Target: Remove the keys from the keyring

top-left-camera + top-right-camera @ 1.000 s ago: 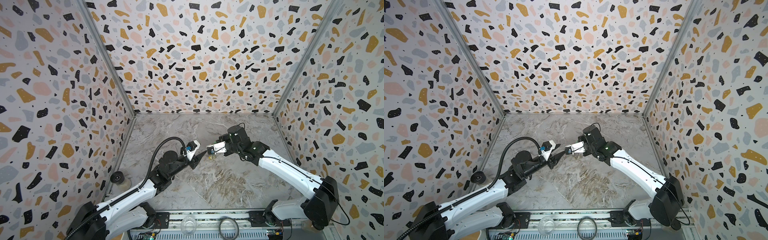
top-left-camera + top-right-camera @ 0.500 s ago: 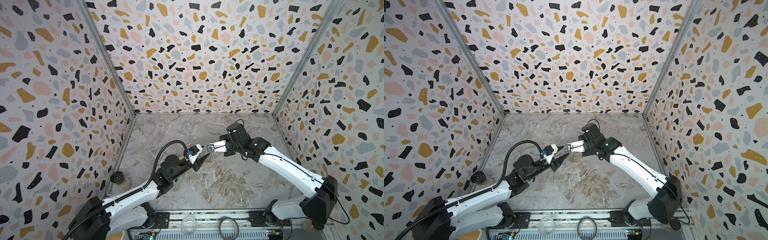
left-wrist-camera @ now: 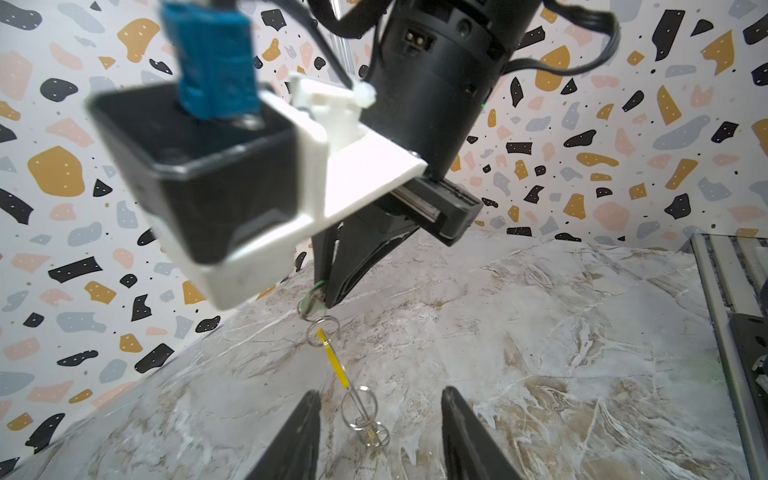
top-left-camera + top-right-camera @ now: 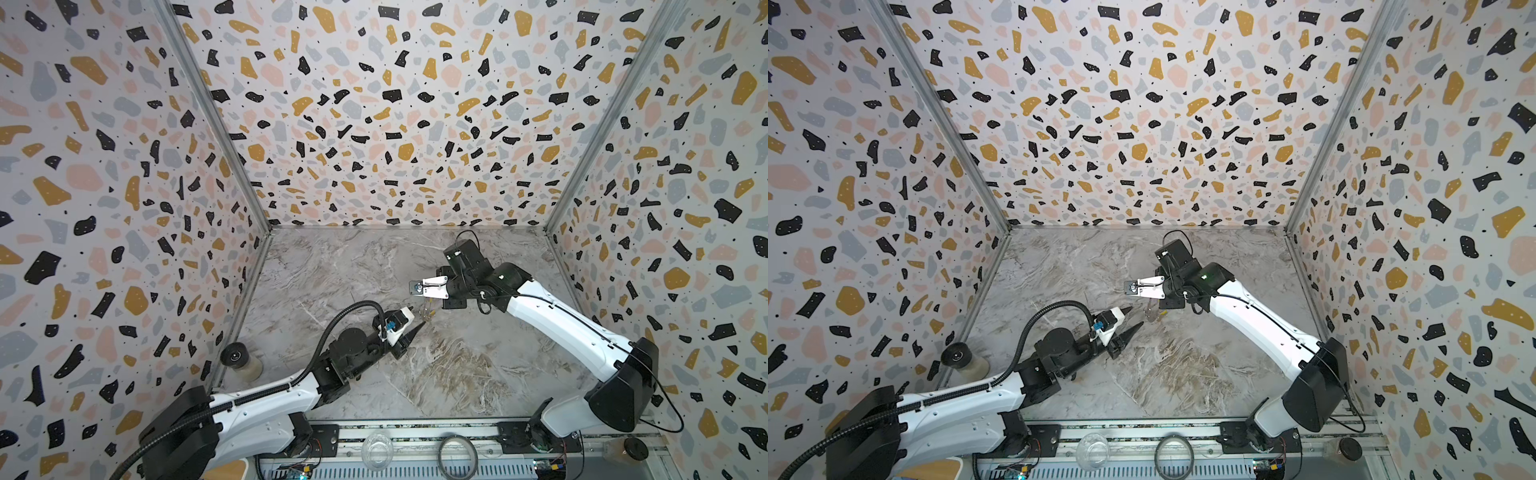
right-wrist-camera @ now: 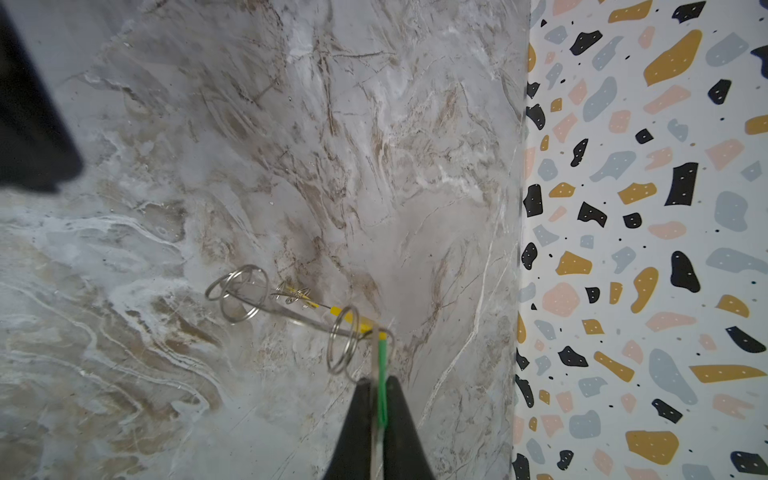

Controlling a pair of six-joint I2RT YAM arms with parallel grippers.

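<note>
My right gripper [image 5: 380,380] is shut on the green-tagged key [image 5: 381,374], which shows edge-on between its fingers. The keyring [image 5: 299,318], a thin wire, hangs from that key by a small split ring [image 5: 344,347], with a yellow-headed key edge-on beside it. More small rings [image 3: 360,405] and a yellowish piece [image 3: 376,432] dangle at its low end; whether that piece is a key is too small to tell. My left gripper [image 3: 380,395] is open just below. In the left wrist view the low rings show in the gap, clear of either finger. In both top views the left gripper [image 4: 415,319] [image 4: 1136,318] sits beside the hanging chain [image 4: 428,312].
Patterned walls close in the marble floor [image 4: 457,374] on three sides. A black-lidded jar [image 4: 241,359] stands by the left wall. On the front rail lie a dark thick ring [image 4: 457,455], a clear cup [image 4: 377,451] and a black-capped item [image 4: 633,449].
My left gripper has moved toward the front and a little right, coming in under the hanging chain. The right gripper has barely shifted. Neither gripper's jaws have changed.
</note>
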